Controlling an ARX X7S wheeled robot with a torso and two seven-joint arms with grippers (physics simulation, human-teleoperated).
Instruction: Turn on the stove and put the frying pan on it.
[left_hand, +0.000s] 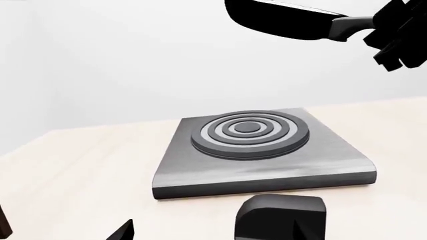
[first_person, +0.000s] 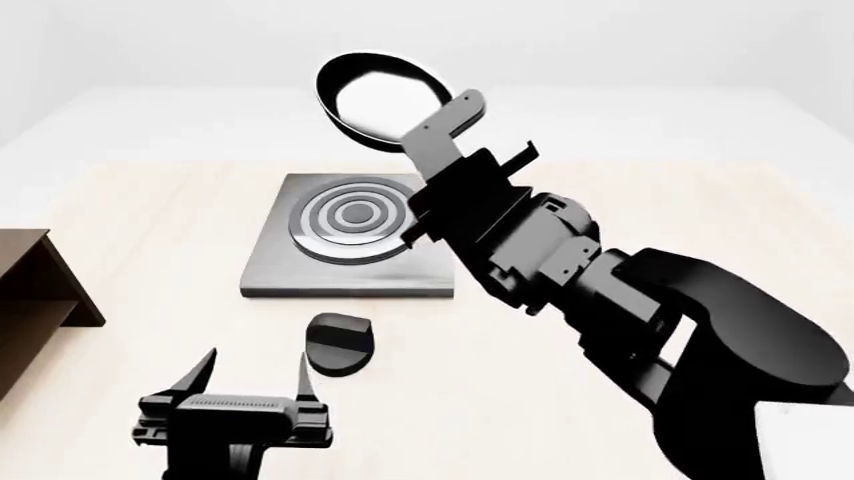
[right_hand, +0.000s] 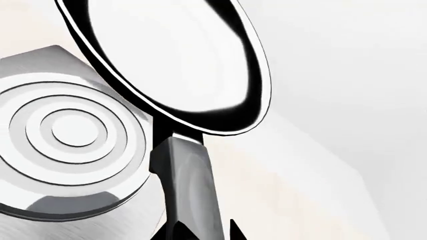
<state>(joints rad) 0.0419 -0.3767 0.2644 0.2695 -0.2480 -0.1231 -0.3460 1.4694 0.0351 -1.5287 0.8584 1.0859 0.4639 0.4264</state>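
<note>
At the far left of the head view, a brown wooden shelf (first_person: 38, 290) stands at the edge of the pale bench (first_person: 160, 200). Next comes the left pincer (first_person: 250, 402), low over the bench with its two fingers set wide apart and nothing between them. Just ahead of it lies the small black knob (first_person: 339, 343), near the front edge of the stove (first_person: 350, 262) but apart from it. The stove, a flat dark-grey slab with raised concentric rings, sits flat on the bench; the left wrist view shows its ring plate bare, with the knob (left_hand: 281, 216) in the foreground.

Further right, the right arm reaches forward and up. The right pincer (first_person: 461, 165) is clamped on the long handle of the frying pan (first_person: 379, 100), holding it in the air above and beyond the stove's far edge, tilted so its glossy inside faces the head camera. In the right wrist view the pan (right_hand: 173, 65) hangs clear of the stove (right_hand: 67, 150), not touching it.

No brand, label or writing can be read on any object.
</note>
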